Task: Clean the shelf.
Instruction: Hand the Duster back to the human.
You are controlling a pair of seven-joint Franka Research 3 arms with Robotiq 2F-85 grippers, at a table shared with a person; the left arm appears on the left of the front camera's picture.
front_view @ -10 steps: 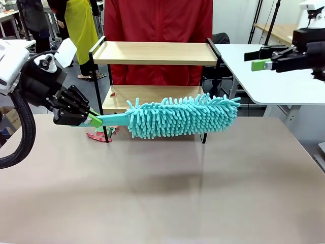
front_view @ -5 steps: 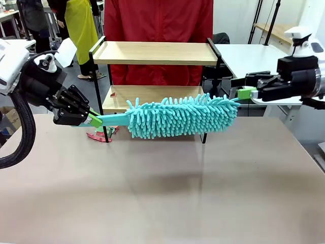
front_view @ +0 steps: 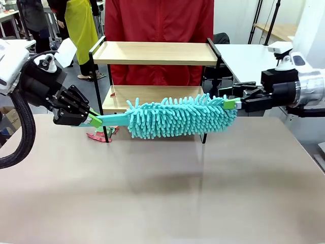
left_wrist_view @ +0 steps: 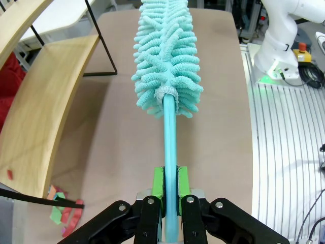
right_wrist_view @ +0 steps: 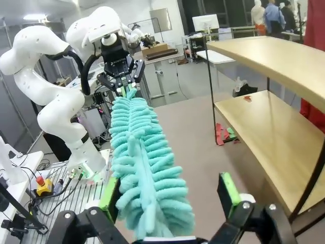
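- Plainly, the left gripper (left_wrist_view: 170, 203) clamped the duster (front_view: 177, 116) by its handle.
- The right gripper (right_wrist_view: 170, 201) stood wide, its fingers either side of the duster's tip.
- The shelf (front_view: 155, 53) stood at the table's (front_view: 162, 193) far edge, behind the duster.

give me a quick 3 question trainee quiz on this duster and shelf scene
1. True or false: the left gripper is shut on the duster's handle.
2. How do the right gripper's jaws stand? A) shut on the shelf rail B) open around the duster's fluffy tip C) shut on nothing
3. Fill in: small red scraps lie on the table by the shelf's front ____ leg.

Key: 1 true; 2 B; 3 left
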